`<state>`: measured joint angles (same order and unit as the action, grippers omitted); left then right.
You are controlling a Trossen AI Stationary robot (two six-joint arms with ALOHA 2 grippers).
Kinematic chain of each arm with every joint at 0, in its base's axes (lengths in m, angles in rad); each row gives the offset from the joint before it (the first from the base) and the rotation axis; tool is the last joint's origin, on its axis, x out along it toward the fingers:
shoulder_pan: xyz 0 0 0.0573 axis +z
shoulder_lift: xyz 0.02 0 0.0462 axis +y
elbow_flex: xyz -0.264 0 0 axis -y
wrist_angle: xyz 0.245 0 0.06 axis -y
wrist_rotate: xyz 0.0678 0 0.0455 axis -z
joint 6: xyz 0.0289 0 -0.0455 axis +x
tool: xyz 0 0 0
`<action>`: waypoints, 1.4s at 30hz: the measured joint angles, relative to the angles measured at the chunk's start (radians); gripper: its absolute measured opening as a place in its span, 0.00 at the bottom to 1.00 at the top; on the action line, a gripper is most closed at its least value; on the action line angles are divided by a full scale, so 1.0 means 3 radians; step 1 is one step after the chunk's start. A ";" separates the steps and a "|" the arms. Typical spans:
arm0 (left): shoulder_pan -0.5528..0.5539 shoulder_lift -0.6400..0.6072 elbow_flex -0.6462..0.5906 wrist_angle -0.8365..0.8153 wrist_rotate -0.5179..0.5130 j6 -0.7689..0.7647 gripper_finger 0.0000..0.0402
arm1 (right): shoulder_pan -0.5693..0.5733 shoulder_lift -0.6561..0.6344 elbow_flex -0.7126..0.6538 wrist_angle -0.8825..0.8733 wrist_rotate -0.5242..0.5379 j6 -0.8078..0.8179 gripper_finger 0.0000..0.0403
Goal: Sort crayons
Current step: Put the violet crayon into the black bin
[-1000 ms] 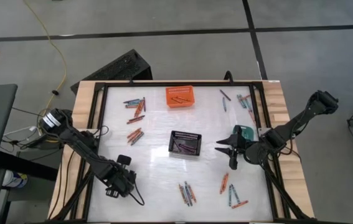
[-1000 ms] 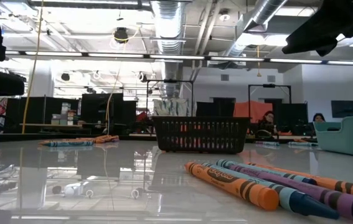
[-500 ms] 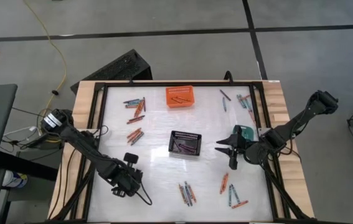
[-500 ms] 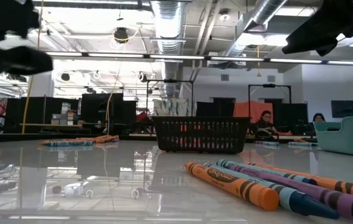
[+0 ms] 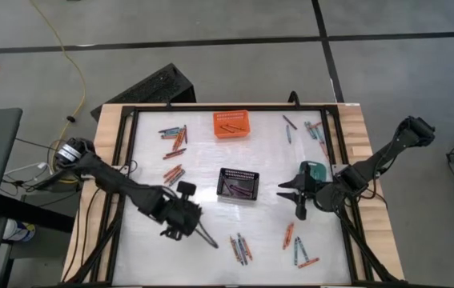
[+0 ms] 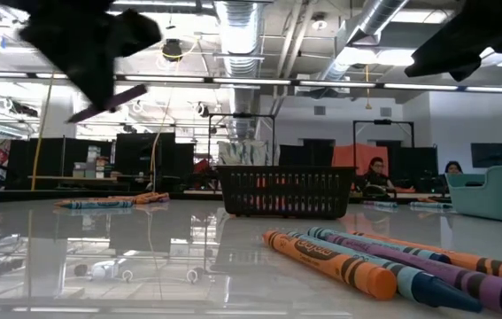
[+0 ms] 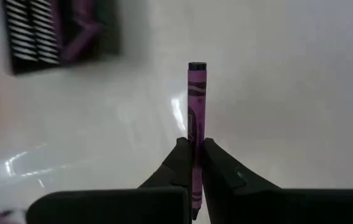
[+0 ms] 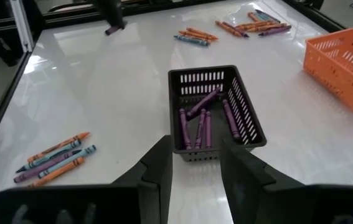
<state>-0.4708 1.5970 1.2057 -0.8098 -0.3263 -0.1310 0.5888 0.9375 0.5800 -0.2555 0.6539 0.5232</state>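
Over the last second our left gripper (image 5: 208, 239) has swung from the bench's (image 5: 202, 160) near-left corner toward the middle, fingers (image 7: 177, 163) clenched on a purple crayon (image 7: 196, 118) held above the white surface, short of the black basket (image 5: 238, 185). Our right gripper (image 5: 292, 192) hangs by the teal basket (image 5: 315, 170), fingers parted and empty. Purple crayons (image 8: 204, 118) lie inside the black basket; loose crayons (image 5: 239, 249) lie nearby.

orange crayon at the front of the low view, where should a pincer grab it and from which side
Grip the orange crayon at mid-length from straight above, fingers across its thin width. It lies flat on the table, and a teal crayon lies tight along one side, so a low sideways approach looks blocked.
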 joint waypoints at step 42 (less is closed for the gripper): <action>0.1710 0.0594 0.0190 0.1892 0.1333 0.1437 0.03 | -0.0008 -0.0009 0.0001 -0.0440 0.0101 0.0441 0.32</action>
<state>0.0422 1.7751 1.2629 -0.2421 0.0736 0.3001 0.5865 0.9348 0.5804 -0.3877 0.6842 0.6555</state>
